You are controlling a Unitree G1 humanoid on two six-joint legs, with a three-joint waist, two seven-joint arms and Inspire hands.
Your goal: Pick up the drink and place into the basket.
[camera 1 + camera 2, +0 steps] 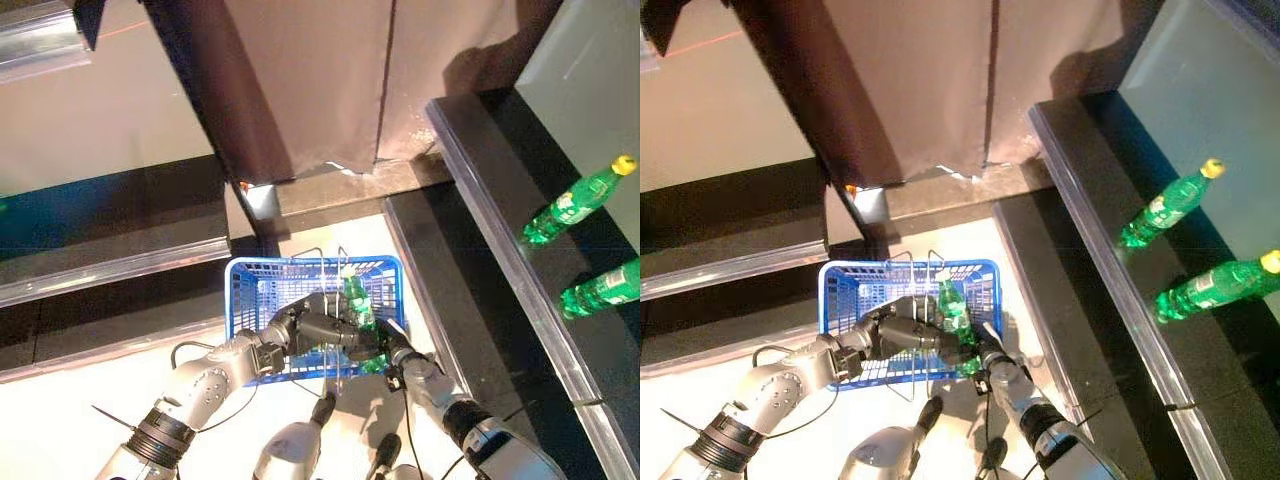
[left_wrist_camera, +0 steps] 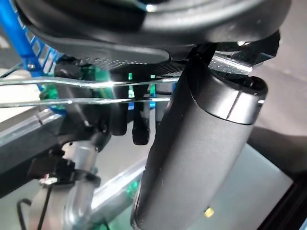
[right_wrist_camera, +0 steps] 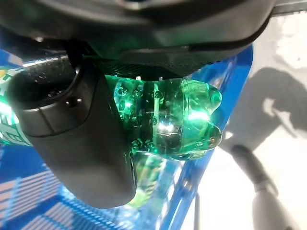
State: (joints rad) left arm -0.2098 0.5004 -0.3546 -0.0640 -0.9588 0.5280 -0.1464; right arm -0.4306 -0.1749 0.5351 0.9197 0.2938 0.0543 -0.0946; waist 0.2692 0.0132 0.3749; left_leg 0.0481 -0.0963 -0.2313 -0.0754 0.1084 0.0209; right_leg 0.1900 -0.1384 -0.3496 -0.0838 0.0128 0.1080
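Green plastic fills my right wrist view: the drink bottle (image 3: pixel 168 120) sits clamped in my right hand (image 1: pixel 385 345), thumb wrapped across its body and the lobed base poking out past it. From the head cameras I see that bottle tilted, its neck pointing away from me over the blue basket (image 1: pixel 240 290), its base at the basket's near rim, beside the raised wire handles (image 1: pixel 330 262). My left hand (image 1: pixel 325 328) reaches in from the other side and lies just next to the right one, low over the basket; I cannot tell whether its fingers are curled on anything, since its wrist view shows only their tips beyond the thumb and wire bars. Well off to the right of my right hand, two more green bottles (image 1: pixel 578 200) stand on a dark shelf (image 1: pixel 500 215).
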